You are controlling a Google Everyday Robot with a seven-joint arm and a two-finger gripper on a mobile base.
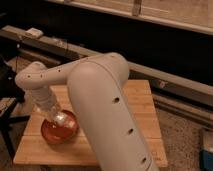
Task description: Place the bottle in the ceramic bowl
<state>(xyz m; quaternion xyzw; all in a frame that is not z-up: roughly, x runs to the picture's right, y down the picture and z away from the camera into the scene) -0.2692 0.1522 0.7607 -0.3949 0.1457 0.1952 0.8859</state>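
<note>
The orange-red ceramic bowl (50,134) sits on the front left part of the wooden table (140,115). My white arm reaches down from the right and bends to the left. My gripper (59,120) hangs just over the bowl's inside, near its back rim. It is shut on the small whitish bottle (62,119), which points down into the bowl. I cannot tell whether the bottle touches the bowl.
The big white arm link (110,115) covers the middle of the table. A dark stand (7,90) is at the left. A long rail (165,82) runs behind the table. A blue-white object (207,150) lies on the floor at the right.
</note>
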